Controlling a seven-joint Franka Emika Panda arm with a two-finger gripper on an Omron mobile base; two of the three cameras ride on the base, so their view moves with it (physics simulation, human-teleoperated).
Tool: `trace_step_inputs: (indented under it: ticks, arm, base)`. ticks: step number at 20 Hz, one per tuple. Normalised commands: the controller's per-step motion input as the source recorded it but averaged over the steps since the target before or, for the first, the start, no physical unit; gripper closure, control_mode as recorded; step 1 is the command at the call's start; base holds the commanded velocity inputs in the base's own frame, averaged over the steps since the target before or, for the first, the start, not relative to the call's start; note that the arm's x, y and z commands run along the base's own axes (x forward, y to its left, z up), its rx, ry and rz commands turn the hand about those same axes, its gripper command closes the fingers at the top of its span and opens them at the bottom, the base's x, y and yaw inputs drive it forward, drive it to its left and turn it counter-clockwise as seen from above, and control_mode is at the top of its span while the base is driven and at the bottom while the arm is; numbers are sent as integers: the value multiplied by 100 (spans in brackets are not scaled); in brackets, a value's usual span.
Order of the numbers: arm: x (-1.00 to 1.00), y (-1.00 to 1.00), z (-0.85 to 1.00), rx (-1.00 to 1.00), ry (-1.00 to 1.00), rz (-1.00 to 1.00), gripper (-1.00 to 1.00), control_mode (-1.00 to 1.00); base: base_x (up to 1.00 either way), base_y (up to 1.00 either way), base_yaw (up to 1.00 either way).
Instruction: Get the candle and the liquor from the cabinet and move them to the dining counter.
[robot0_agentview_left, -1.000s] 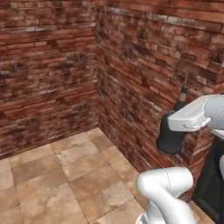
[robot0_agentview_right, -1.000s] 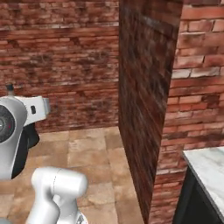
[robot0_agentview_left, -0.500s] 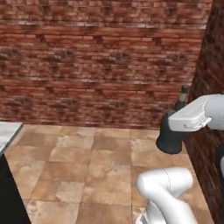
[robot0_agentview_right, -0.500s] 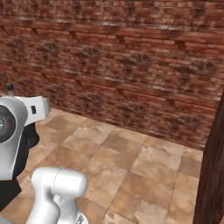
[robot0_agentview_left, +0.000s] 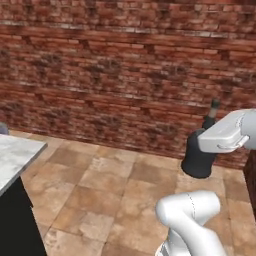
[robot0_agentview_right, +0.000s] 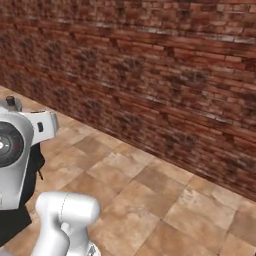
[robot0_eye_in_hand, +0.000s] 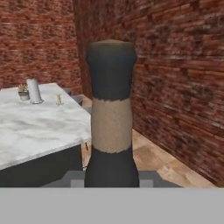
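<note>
- Hand (robot0_agentview_left: 207, 150): my fingers pinch the liquor (robot0_agentview_left: 200, 155), carried upright above the floor (robot0_agentview_left: 100, 185).
- Liquor: likely glass, heavy-bottomed, slippery, breakable; gripping its wide body seems safest.
- Tabletop (robot0_eye_in_hand: 39, 127): marble, beyond, holding a canister (robot0_eye_in_hand: 33, 90).

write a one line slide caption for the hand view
Hand view: the gripper holds the liquor by its body, stopper up, with a marble counter to one side and a brick wall beyond.
</note>
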Motion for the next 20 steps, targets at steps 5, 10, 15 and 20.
trace_step_inputs:
  ticks: [5,10,15,20]
  arm:
    - [0,0,0,0,0,0,100,100]
    - [0,0,0,0,0,0,100,100]
    - [0,0,0,0,0,0,100,100]
    - [0,0,0,0,0,0,100,100]
  base:
    - [81,-29,1]
    - [84,-12,15]
    - [76,-6,38]
    - [74,-4,42]
